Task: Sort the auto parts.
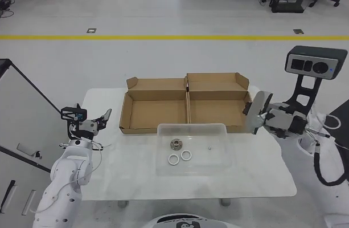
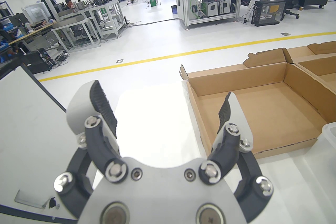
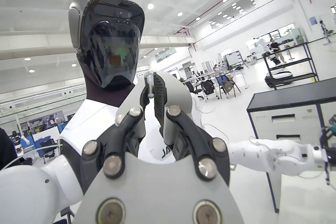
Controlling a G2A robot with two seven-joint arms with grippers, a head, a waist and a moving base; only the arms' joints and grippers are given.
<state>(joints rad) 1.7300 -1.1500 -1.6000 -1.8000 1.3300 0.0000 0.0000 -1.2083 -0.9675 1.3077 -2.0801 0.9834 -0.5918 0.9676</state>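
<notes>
Right fingers (image 3: pixel 159 97): closed on a bolt (image 3: pixel 150 86), held raised at the outer edge of the right-hand box (image 1: pixel 217 108).
Bolt: gripped across the threaded shank, head at the tips; judged stiff, small and dense (threads should resist slipping).
Left fingers (image 2: pixel 103 104): spread apart, nothing held, beside the left-hand box (image 1: pixel 154 111).
Tray (image 1: pixel 191 125): set on the bench (image 1: pixel 259 176); a hub (image 1: pixel 176 144) and two white rings (image 1: pixel 173 159) lie inside, best taken by their rims.

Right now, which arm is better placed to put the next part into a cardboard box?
Right: the right gripper is shut on a threaded metal bolt beside a brown cardboard box. The left gripper is open and empty.
</notes>
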